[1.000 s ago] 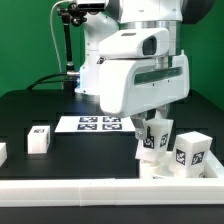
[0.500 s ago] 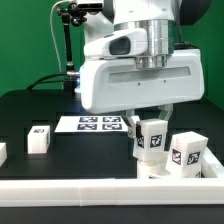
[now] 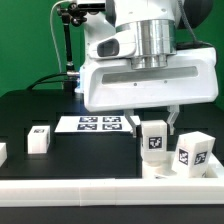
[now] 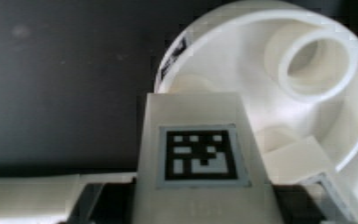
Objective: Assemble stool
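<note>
The claw [image 3: 155,128] pinches an upright leg block [image 3: 153,140] at the exterior view's right, over the round seat [image 4: 229,55]. A second leg block [image 3: 192,152] stands just right of it. A third leg block [image 3: 39,139] sits well apart, left on the black table [image 3: 30,110].

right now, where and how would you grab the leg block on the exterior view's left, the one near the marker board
Take the leg block across its two flat side walls, coming straight down from above. It sits by itself on the black table, apart from the marker board, with free space on both sides.
</note>
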Motion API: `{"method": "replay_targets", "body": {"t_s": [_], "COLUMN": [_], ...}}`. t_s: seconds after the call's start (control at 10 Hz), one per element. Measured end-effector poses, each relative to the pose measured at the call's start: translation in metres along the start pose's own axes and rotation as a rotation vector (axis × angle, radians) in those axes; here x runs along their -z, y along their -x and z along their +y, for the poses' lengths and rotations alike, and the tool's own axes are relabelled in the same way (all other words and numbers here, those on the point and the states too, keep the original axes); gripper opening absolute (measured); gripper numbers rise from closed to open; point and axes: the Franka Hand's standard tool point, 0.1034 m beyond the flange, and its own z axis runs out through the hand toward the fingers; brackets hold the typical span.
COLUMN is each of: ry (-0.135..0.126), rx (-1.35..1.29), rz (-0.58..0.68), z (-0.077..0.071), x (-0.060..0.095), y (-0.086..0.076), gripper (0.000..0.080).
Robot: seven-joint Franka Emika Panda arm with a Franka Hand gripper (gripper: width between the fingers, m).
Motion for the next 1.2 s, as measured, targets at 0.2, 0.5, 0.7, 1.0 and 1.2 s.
{"method": "replay_targets", "body": {"t_s": [0.2, 0.5, 0.7, 1.0, 1.2], "ry": [0.004, 0.001, -0.004, -0.026, -0.037], "rx": [-0.184, -0.441, -0.591, -0.877, -1.017], "rz": [0.000, 0.002, -0.001, -0.015, -0.025], "z": [0.0003, 0.0011, 0.0019, 0.0030, 0.0021], "x": [-0.0003, -0.0008, -0.0009, -0.0013, -0.0014], "y": [0.0003, 0.0005, 0.0008, 0.0020, 0.0025], "gripper": [0.0338, 0.0338, 0.0338, 0.0338, 0.0338]}}
